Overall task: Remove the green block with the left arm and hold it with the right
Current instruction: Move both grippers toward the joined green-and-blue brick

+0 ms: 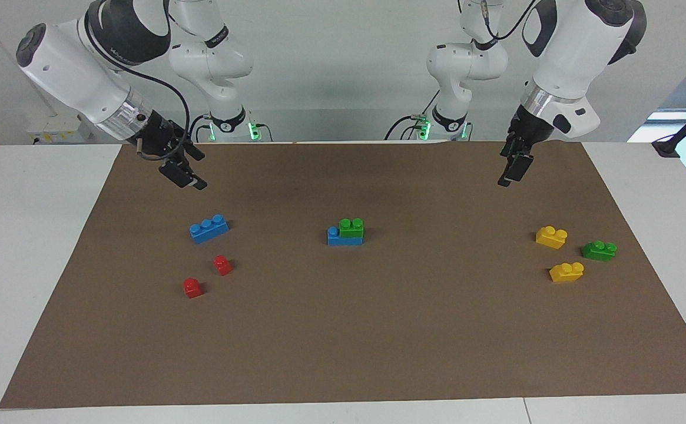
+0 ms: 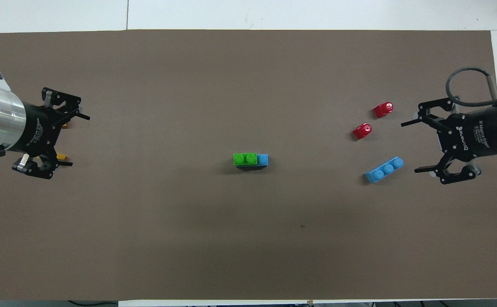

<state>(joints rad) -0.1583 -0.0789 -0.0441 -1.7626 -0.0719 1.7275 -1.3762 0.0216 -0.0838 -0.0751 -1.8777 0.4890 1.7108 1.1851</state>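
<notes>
Green block sits pressed onto a blue base brick mid-mat, well clear of every edge. Left gripper and right gripper hover open over the mat's opposite ends, holding nothing. Suggested: right pins the blue brick, left grips green across its sides, pulls straight up. Gripper lettering unreadable.
</notes>
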